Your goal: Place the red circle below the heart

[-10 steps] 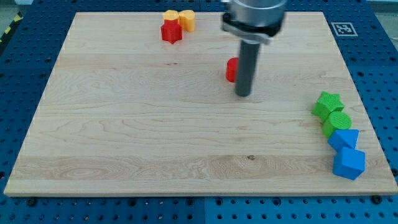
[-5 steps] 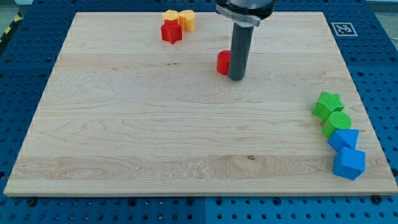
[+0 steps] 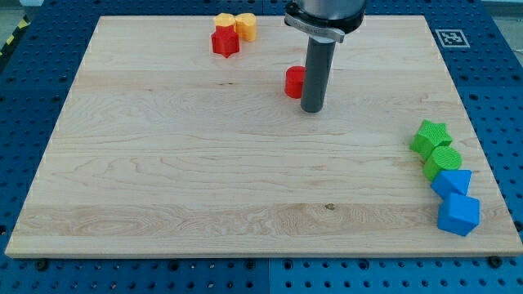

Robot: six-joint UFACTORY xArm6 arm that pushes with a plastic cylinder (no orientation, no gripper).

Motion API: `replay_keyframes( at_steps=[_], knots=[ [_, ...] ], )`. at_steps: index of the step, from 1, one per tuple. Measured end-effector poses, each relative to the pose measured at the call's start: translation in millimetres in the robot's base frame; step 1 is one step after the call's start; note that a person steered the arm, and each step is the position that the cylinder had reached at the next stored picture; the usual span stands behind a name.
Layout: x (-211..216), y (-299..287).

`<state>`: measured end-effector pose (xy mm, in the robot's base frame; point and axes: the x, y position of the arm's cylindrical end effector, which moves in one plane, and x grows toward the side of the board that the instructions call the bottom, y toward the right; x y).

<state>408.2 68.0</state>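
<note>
Red circle (image 3: 294, 82) sits on the desk (image 3: 163, 180), down and to the view's right of the yellow heart (image 3: 246, 26). My tip (image 3: 312, 109) stands just beside the circle's lower right. No pincer shows, so its state cannot be told.

My tip (image 3: 312, 109) beside red circle (image 3: 294, 82), bare board (image 3: 163, 163) leftward, red star (image 3: 225, 42) near heart (image 3: 246, 26)

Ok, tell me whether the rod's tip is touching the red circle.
Cannot tell. In the camera view my tip sits just right of and below the red circle, and the rod overlaps the circle's right edge, hiding any contact or gap.
</note>
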Motion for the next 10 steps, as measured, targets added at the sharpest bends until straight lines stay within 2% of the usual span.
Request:
replay_keyframes(
  at_steps=[1,4,5,8,9,10],
  knots=[
    [-14.8,-24.7],
    [-25.4,15.1],
    [-53.6,0.6],
    [-59.0,-36.3],
    [-95.5,-52.1],
    [-100.6,-59.6]
  ],
)
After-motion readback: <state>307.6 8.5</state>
